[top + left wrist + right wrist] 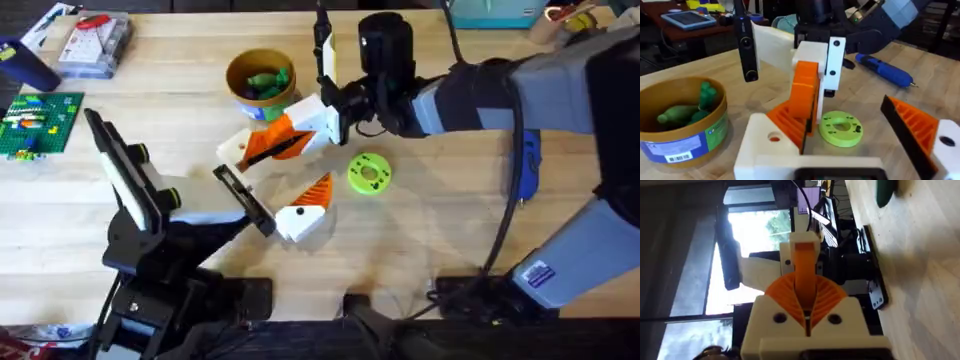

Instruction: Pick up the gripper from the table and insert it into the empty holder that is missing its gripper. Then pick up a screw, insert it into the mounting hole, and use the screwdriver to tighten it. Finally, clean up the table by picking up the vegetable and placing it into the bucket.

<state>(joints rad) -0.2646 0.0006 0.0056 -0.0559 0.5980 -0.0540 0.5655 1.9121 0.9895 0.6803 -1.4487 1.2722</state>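
gripper (278, 140) clamped in right claw (322, 118), beside bucket (260, 80)

A pale wooden bench (420, 250) carries everything here. Near its far middle stands the yellow-ochre bucket (259, 80), with green vegetables (265, 82) inside it. Toward the right of centre a lime-green disc with holes (369, 172) lies flat on the wood. Just left of the disc and nearer the bases, an orange ribbed wedge on a rounded white base (305, 210) is a finger of the left gripper. Over on the right the blue-handled screwdriver (528, 165) lies on the bench, partly behind a dark cable. At the far left corner sit a clear plastic box (93, 44) and a green brick baseplate (40, 123).
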